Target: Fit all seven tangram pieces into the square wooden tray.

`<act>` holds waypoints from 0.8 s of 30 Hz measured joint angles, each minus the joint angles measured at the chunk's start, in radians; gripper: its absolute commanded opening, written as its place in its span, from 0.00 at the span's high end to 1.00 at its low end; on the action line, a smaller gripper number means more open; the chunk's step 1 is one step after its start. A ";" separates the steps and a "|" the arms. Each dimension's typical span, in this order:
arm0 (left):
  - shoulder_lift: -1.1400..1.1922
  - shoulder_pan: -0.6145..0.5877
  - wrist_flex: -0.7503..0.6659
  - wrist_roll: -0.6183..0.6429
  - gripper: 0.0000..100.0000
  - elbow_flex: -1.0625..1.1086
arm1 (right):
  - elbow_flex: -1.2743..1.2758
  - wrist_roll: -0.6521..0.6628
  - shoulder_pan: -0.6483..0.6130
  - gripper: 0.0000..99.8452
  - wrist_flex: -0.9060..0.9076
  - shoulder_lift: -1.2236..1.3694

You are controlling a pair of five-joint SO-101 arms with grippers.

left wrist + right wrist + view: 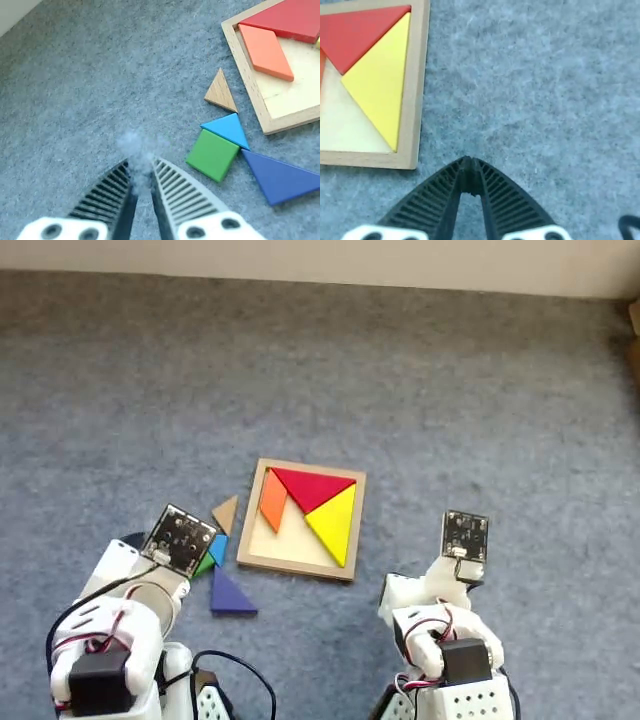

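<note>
The square wooden tray [300, 568] holds a red triangle [312, 487], a yellow triangle [335, 522] and an orange parallelogram [273, 502]; its near-left part is bare wood. Outside its left rim lie a tan triangle [220, 92], a light blue triangle [227, 127], a green square [212, 154] and a dark blue triangle [280, 175]. My left gripper [141, 166] is shut over bare carpet, a short way from the green square, holding nothing. My right gripper [468, 169] is shut over carpet just off the tray's corner [412, 162], beside the yellow triangle [380, 80].
Grey-blue carpet covers the whole table. The left arm [130, 600] stands at the near left and the right arm [440, 630] at the near right. A pale wall edge runs along the far side. Open carpet lies beyond and right of the tray.
</note>
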 measured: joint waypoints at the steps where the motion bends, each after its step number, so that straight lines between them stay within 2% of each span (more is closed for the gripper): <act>1: 0.008 0.000 0.006 0.000 1.00 -0.009 | 0.000 0.000 0.000 0.99 0.000 0.000; 5: 0.127 0.000 0.012 -0.006 0.98 -0.043 | 0.000 0.000 0.000 0.99 0.000 0.000; 11: 0.479 0.000 0.017 -0.006 0.72 -0.164 | 0.000 0.000 0.000 0.99 0.000 0.000; 13: 0.594 0.000 0.017 0.017 0.67 -0.187 | 0.000 0.000 0.000 0.99 0.000 0.000; 18: 0.792 0.000 -0.037 0.195 0.67 -0.210 | 0.000 0.000 0.000 0.99 0.000 0.000; 24: 0.930 0.000 -0.167 0.282 0.67 -0.212 | 0.000 0.000 0.000 0.99 0.000 0.000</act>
